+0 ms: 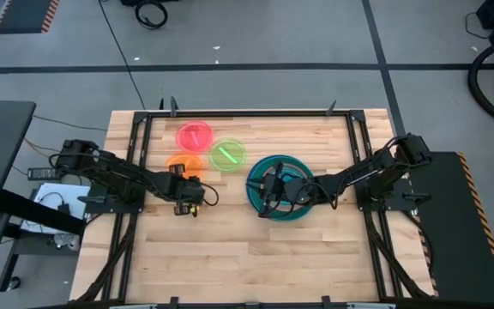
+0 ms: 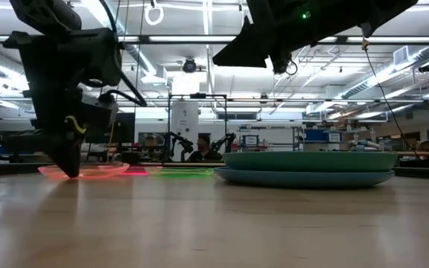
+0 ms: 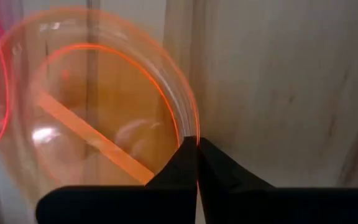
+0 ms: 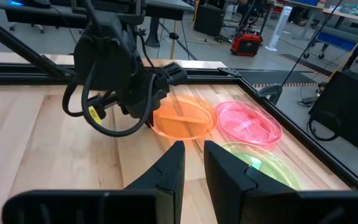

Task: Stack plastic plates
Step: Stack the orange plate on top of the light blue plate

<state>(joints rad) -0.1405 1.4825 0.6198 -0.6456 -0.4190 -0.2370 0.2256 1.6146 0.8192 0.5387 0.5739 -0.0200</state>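
Left gripper [image 3: 197, 144]: pinched on orange plate [image 1: 181, 163] rim, left-centre | Right gripper [image 4: 193, 155]: narrowly parted, empty, above teal plate stack [image 1: 274, 165] | Pink plate [image 1: 194, 135], green plate [image 1: 227, 154]: far-centre.

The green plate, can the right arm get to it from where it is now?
Probably yes. The green plate lies bare beside the plate stack where the right gripper hovers, nothing between.
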